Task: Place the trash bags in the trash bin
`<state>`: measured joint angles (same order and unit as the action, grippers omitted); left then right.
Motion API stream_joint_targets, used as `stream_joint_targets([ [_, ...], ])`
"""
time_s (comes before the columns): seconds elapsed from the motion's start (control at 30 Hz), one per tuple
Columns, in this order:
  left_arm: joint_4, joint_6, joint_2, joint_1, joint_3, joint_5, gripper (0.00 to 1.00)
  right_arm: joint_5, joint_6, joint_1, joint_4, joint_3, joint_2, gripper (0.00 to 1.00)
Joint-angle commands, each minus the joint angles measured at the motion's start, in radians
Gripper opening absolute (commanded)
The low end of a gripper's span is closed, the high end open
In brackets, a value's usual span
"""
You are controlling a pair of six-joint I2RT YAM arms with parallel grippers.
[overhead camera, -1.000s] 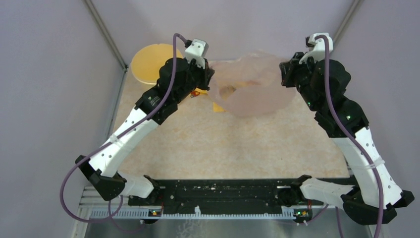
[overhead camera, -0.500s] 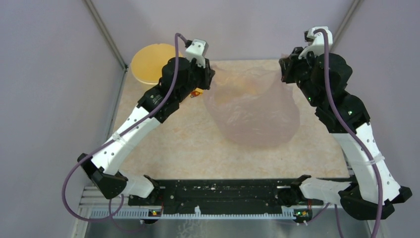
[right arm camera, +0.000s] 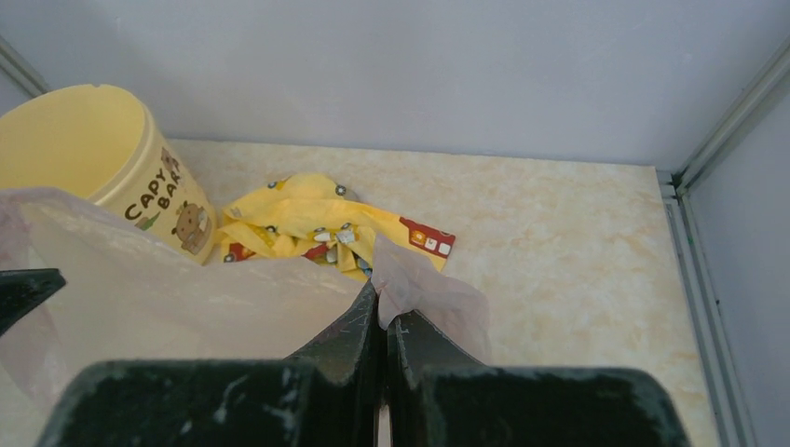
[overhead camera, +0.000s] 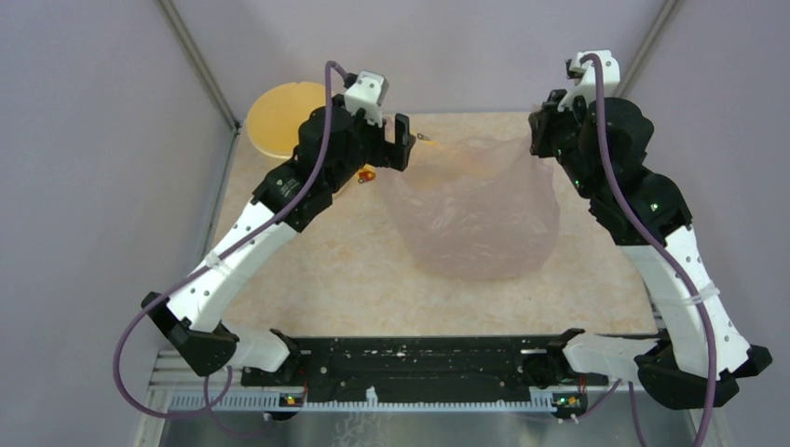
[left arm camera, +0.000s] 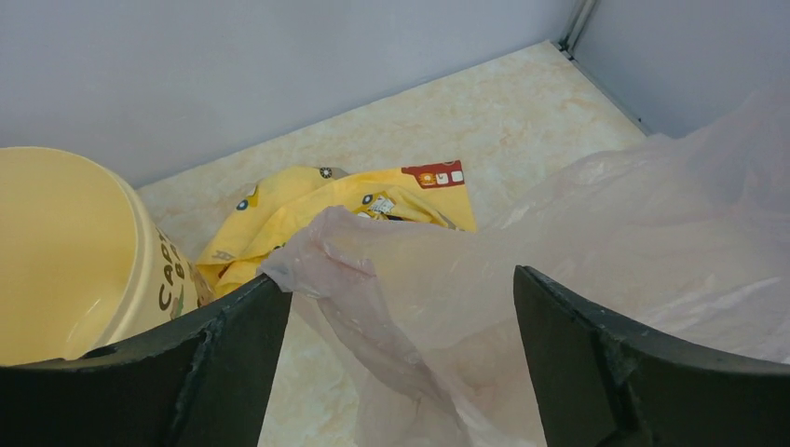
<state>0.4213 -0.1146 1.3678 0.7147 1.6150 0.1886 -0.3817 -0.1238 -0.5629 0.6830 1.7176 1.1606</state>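
The trash bag (overhead camera: 475, 209), thin pale pink film, hangs spread over the table's middle. My right gripper (overhead camera: 538, 140) is shut on its upper right corner, and the film bunches out of the pinched jaws (right arm camera: 384, 312). My left gripper (overhead camera: 402, 142) is open at the bag's upper left. In the left wrist view the bag (left arm camera: 652, 214) lies loose between the wide-apart jaws (left arm camera: 399, 279), one corner resting on the left fingertip (left arm camera: 270, 291). The trash bin (overhead camera: 284, 119), a pale yellow bucket, stands upright at the back left, behind my left gripper.
A crumpled yellow printed wrapper (right arm camera: 307, 223) lies on the table between the bin (right arm camera: 84, 149) and the bag, partly under the film. Grey walls close the back and both sides, with a metal post (right arm camera: 727, 121) in the right corner.
My left gripper has opened and let go of the bag's left corner. The bag, earlier stretched high between both grippers, now hangs lower from the right gripper, its left corner still clinging to a fingertip of the left.
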Motion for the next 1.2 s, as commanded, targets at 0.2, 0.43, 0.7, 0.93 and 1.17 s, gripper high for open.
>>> stream_joint_targets([
  [0.2, -0.047, 0.078, -0.05, -0.038, 0.069, 0.132, 0.99, -0.115, 0.021, 0.005, 0.053, 0.025, 0.032, 0.0],
  [0.43, -0.068, 0.034, -0.014, -0.197, 0.037, 0.048, 0.99, -0.12, 0.031, 0.063, 0.086, 0.04, 0.045, 0.0],
  [0.7, -0.091, 0.014, 0.133, -0.324, 0.033, 0.026, 0.96, -0.184, 0.037, 0.086, 0.114, 0.107, 0.033, 0.0],
  [0.93, -0.06, 0.014, 0.275, -0.37, 0.1, 0.066, 0.84, -0.173, 0.042, 0.086, 0.169, 0.197, 0.03, 0.0],
  [1.17, 0.03, 0.027, 0.411, -0.375, 0.215, 0.108, 0.73, -0.2, 0.042, 0.087, 0.207, 0.277, 0.024, 0.0],
])
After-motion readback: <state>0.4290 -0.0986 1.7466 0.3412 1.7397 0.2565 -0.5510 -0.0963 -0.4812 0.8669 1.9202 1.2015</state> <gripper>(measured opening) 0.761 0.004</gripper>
